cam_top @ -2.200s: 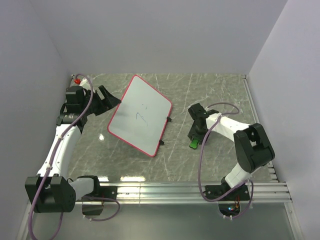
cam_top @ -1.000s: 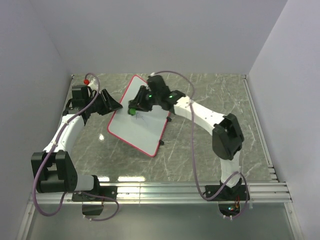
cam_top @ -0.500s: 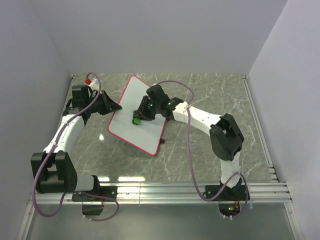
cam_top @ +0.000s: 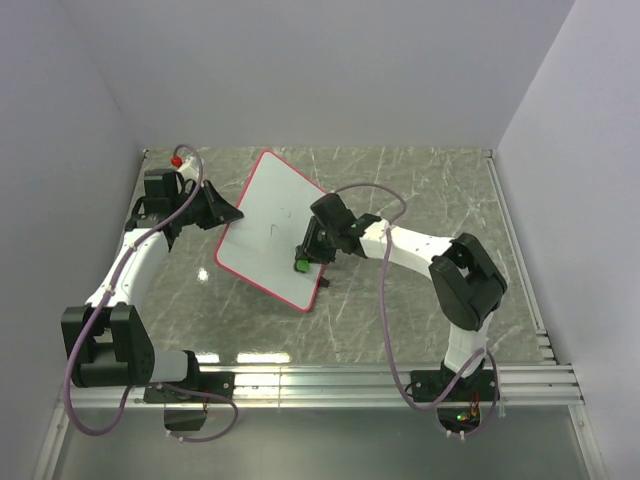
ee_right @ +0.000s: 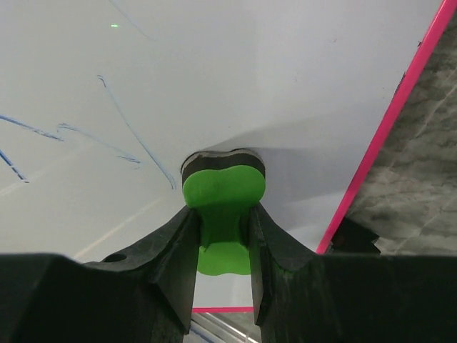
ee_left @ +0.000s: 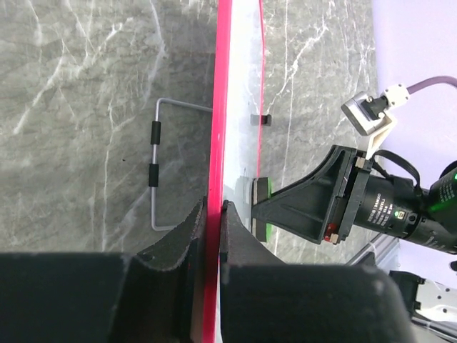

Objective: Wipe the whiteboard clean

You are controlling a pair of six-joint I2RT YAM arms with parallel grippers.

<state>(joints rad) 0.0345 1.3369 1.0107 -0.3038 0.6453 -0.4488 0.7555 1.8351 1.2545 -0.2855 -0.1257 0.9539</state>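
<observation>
My right gripper point(cam_top: 302, 262) has slid down the board point(cam_top: 270, 215) since half a second ago, from the middle of it to its lower right part, close to the red rim. The scribble that showed mid-board is now only a faint trace in the top view.

The right gripper is clamped on the green eraser point(ee_right: 223, 189), one finger on each side of its narrow waist. The eraser's dark pad presses flat against the white surface. In the right wrist view, thin blue pen marks point(ee_right: 136, 146) run across the left half of the frame, just left of the eraser, and the red rim crosses the right side diagonally.

The board sits left of centre in the top view on the grey marbled table point(cam_top: 430, 190), turned so one corner points to the top of the frame.

My left gripper point(ee_left: 213, 211) is closed on the board's left edge, pinching the red rim between its two fingers. The left wrist view shows the board edge-on, with a wire stand point(ee_left: 153, 171) behind it at centre left.
</observation>
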